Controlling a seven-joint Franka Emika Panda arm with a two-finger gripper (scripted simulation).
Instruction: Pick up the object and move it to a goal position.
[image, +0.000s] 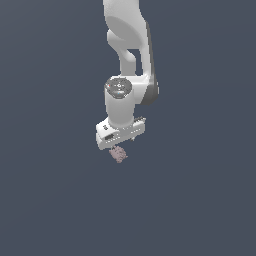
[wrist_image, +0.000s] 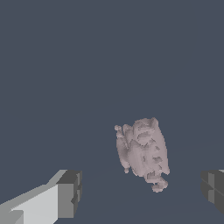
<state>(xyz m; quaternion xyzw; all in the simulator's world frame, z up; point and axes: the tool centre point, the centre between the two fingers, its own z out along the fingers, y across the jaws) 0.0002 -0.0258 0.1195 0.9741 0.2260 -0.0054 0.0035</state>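
Observation:
The object (image: 118, 154) is a small lumpy pink-brown blob lying on the dark grey floor, just below the white hand of the arm in the exterior view. In the wrist view the object (wrist_image: 143, 152) lies between and beyond the two dark fingertips (wrist_image: 70, 192), about midway. My gripper (wrist_image: 142, 191) is open, with a wide gap and nothing held. In the exterior view the white hand (image: 119, 134) hides the fingers.
The white arm (image: 128, 55) reaches down from the top of the exterior view. Around it lies only flat dark grey floor (image: 200, 200).

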